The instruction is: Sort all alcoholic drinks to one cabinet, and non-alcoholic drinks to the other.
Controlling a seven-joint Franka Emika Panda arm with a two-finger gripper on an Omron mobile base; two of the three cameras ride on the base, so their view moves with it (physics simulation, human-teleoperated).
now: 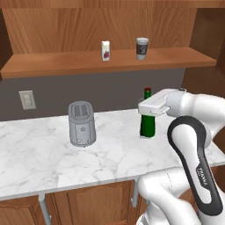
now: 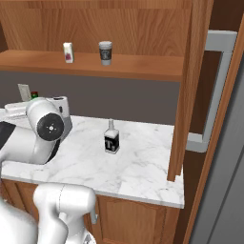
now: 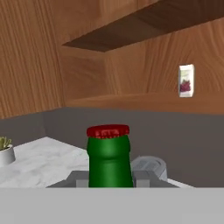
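Green glass, red-capped: the slim bottle [image 1: 148, 121] is held upright above the white marble counter [image 1: 39, 156], right of centre in the left base view. The gripper [image 1: 151, 108] crosses its neck just below the cap, its jaws pressed in against the glass and pinching the bottle. In the hand view the bottle [image 3: 109, 158] rises at bottom centre with the gripper [image 3: 109, 179] closed at its sides, one grey finger [image 3: 78, 179] showing to the left of the neck.

At left centre of the left base view a grey toaster [image 1: 81, 123] stands on the same counter, well apart from the bottle; its rounded top [image 3: 148, 167] shows just right of the bottle in the hand view. A clear squarish bottle [image 2: 111, 137] with a black label stands upright near the middle of the right base view, alone on the marble.

On the wooden shelf [image 1: 66, 63] across the upper part of the left base view, a small white carton [image 1: 105, 50] with a red-pink mark and a paper coffee cup [image 1: 142, 48] with a white lid stand near each other, carton to the left. A wall socket [image 1: 27, 99] sits on the grey wall at left. A small potted plant [image 3: 5, 150] rests on the counter at the left edge of the hand view.
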